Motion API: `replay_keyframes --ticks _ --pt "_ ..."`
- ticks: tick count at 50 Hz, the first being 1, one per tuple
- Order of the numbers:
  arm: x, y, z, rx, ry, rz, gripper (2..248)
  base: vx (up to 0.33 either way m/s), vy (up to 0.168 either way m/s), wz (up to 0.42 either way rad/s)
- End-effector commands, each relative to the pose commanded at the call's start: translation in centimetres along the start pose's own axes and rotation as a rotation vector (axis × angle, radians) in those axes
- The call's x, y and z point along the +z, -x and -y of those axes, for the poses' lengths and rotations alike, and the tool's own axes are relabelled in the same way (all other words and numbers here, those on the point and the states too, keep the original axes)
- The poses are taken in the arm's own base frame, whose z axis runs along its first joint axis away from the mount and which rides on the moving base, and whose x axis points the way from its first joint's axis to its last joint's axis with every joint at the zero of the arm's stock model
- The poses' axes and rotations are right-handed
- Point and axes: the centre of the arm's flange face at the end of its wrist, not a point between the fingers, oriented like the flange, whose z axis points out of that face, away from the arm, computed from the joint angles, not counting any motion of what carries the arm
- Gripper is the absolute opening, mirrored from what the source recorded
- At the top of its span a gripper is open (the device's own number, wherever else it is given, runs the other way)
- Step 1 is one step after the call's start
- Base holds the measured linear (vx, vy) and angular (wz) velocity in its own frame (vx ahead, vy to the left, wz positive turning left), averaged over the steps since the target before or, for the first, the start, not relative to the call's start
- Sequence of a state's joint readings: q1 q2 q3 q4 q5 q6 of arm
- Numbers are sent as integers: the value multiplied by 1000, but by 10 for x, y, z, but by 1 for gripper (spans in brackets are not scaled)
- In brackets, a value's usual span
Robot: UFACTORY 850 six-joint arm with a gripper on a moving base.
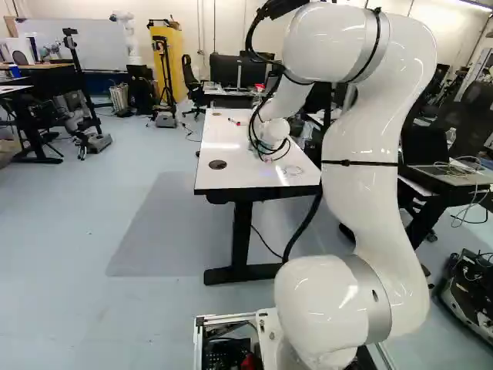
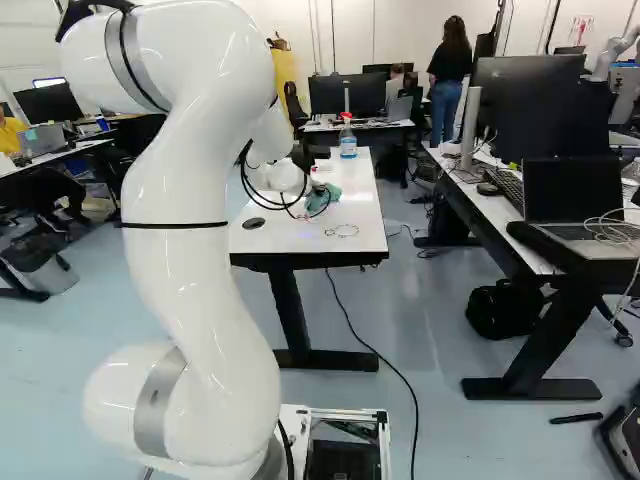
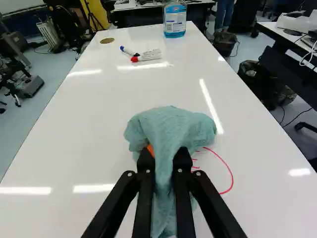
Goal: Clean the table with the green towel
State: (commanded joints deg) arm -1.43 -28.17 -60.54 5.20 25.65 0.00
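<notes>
Black two-finger gripper (image 3: 164, 161) pinches the bunched teal-green cloth towel (image 3: 171, 130) on the white glossy counter (image 3: 99, 129), presumably to wipe the curved red marker line (image 3: 229, 173) (partly covered) beside it.

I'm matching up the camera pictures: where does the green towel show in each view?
Left base view: I can't make it out; the arm's wrist may hide it.
Right base view: just right of the arm's wrist, on the white table.
Wrist view: the green towel is clamped in the gripper.
Shared landmark: the white table.
</notes>
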Motion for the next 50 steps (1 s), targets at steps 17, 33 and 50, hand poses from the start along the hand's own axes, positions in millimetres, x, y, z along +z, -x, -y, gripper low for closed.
replay_keyframes --ticks 17,33,50 --pt "0 4 0 0 0 40 45 0 0 0" --pt "0 7 0 0 0 74 45 0 0 0" --pt "0 8 0 0 0 91 45 0 0 0"
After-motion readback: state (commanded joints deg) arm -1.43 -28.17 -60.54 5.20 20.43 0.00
